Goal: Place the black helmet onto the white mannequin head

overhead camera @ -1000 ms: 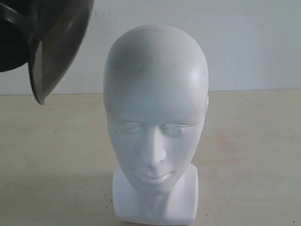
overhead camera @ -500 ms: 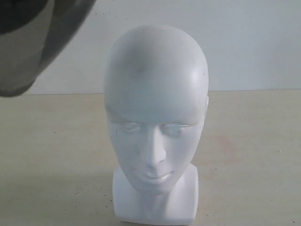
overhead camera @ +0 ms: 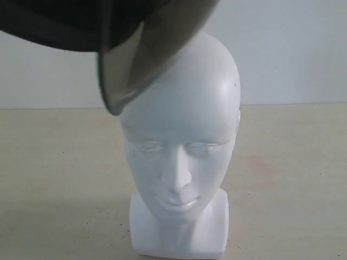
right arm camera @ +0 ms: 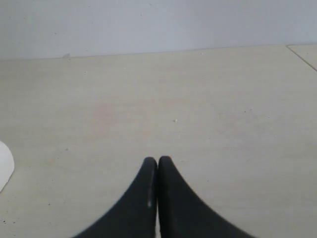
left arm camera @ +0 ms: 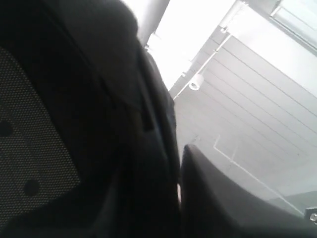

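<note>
The black helmet (overhead camera: 65, 27) hangs tilted at the top of the exterior view. Its smoke-tinted visor (overhead camera: 135, 59) overlaps the upper left of the white mannequin head (overhead camera: 184, 157), which stands upright on the table facing the camera. In the left wrist view the helmet's dark shell and lining (left arm camera: 99, 124) fill most of the picture, and my left gripper (left arm camera: 179, 193) is shut on its edge, with one finger (left arm camera: 223, 203) pressed against it. My right gripper (right arm camera: 158, 161) is shut with nothing in it, low over the table; a sliver of the mannequin head (right arm camera: 4, 168) shows at that view's edge.
The beige table (overhead camera: 293, 179) stretches to both sides of the head, with a plain white wall (overhead camera: 293, 49) behind. The left wrist view looks up at a ceiling with pipes (left arm camera: 237, 99).
The helmet has swung in from the upper left corner toward the right and now covers the top left of the mannequin head. The head has stayed still.
</note>
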